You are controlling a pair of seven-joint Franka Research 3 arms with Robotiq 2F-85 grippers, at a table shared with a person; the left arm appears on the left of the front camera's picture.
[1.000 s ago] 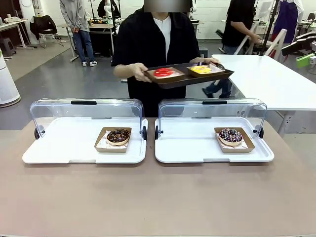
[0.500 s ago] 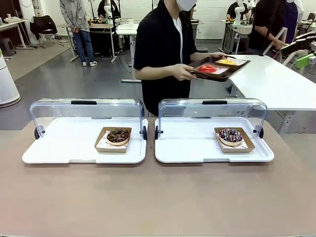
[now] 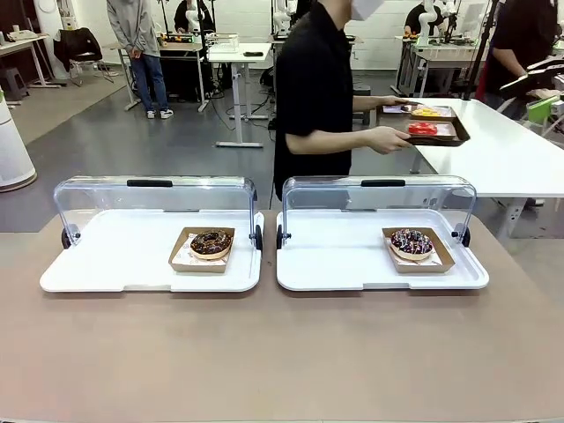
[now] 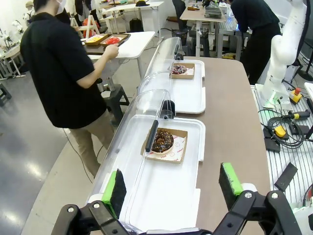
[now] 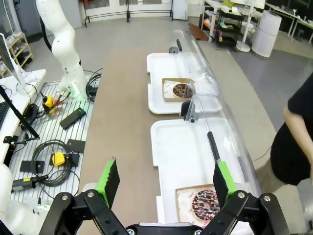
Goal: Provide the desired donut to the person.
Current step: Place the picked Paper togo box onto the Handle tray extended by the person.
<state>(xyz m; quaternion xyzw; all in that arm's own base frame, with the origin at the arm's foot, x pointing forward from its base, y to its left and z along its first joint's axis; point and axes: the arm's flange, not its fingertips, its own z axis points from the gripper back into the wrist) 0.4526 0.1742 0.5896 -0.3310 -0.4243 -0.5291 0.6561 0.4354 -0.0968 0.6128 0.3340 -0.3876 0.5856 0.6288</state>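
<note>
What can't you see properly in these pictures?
- Front view: the person's head is cut off by the top edge.
- Front view: the food on the brown tray is too small to tell what it is.
- Right wrist view: the sprinkled donut is partly hidden behind that arm's own hand.

We see a robotics laboratory that is arranged like a small bakery counter. On the brown table [image 3: 264, 352] stand two white display trays [image 3: 115, 264] with clear hinged covers [image 3: 154, 198], each with a donut in a paper box. Behind it the grey floor [image 3: 106, 141] is wide and open, with white work tables [image 3: 502, 150] and desks with equipment. Beside the table a white robot arm base [image 5: 63, 49] stands on a metal plate with cables [image 5: 54, 152] and controllers.
</note>
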